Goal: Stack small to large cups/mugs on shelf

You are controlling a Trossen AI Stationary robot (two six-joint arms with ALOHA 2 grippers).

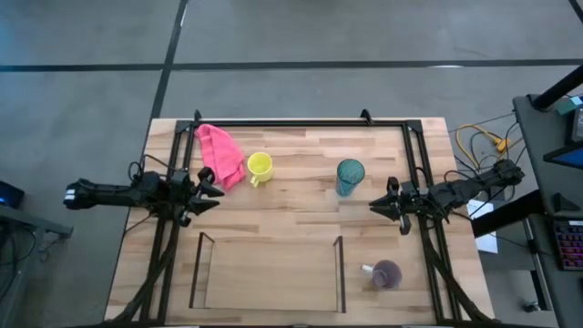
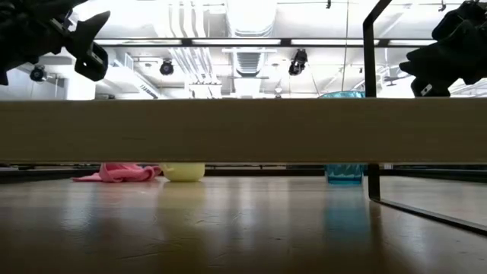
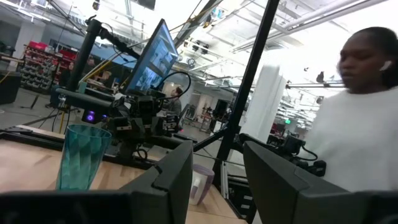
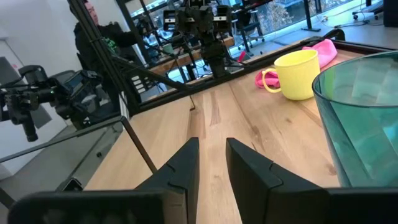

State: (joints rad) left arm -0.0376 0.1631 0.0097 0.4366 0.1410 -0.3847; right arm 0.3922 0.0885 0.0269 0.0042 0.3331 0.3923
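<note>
The small yellow mug (image 1: 260, 166) stands on its base on the table's far-left part, next to the pink cloth (image 1: 219, 155). The teal tumbler (image 1: 350, 175) stands upright to the right of centre. On the near-right part the purple mug (image 1: 387, 273) rests just outside the shelf (image 1: 339, 273), whose thin dark side panels rise from the near middle. My left gripper (image 1: 208, 191) hovers open by the cloth, above the table. My right gripper (image 1: 378, 208) hovers open just right of the tumbler (image 4: 360, 124). Past it, the right wrist view shows the yellow mug (image 4: 298, 74).
A black metal rail frame (image 1: 301, 123) runs along the table's far edge and down both sides under the arms. A person (image 3: 360, 124) stands by the table's near side. Bare wood (image 1: 291, 205) lies between the two grippers.
</note>
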